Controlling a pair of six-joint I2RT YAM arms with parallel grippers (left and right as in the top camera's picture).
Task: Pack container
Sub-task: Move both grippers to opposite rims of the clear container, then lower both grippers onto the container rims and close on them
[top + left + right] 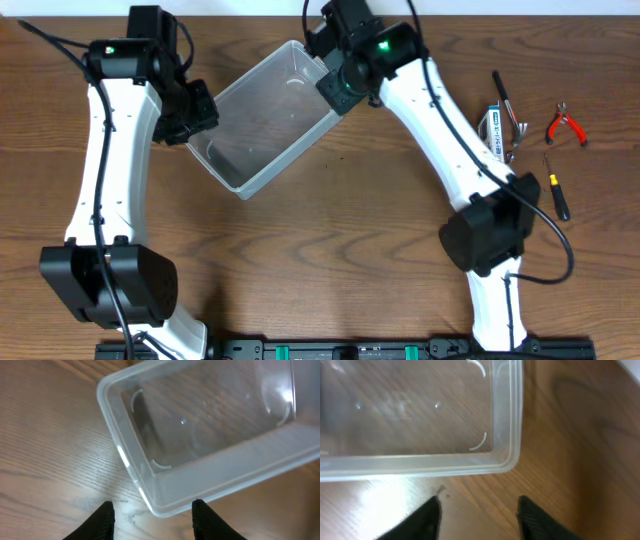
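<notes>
Left pincer (152, 506) and right pincer (479, 501) open, empty, each facing a container (240, 472) corner. Nothing packed yet; next likely gripping the container.

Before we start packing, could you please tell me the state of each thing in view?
Clear rectangular plastic container: upright, empty.
Left gripper: jaws open, holding nothing.
Right gripper: jaws open, holding nothing.
Red-handled pliers: lying outside the container.
Black-handled screwdriver: lying outside the container.
Blue-and-white box: lying outside the container.
</notes>
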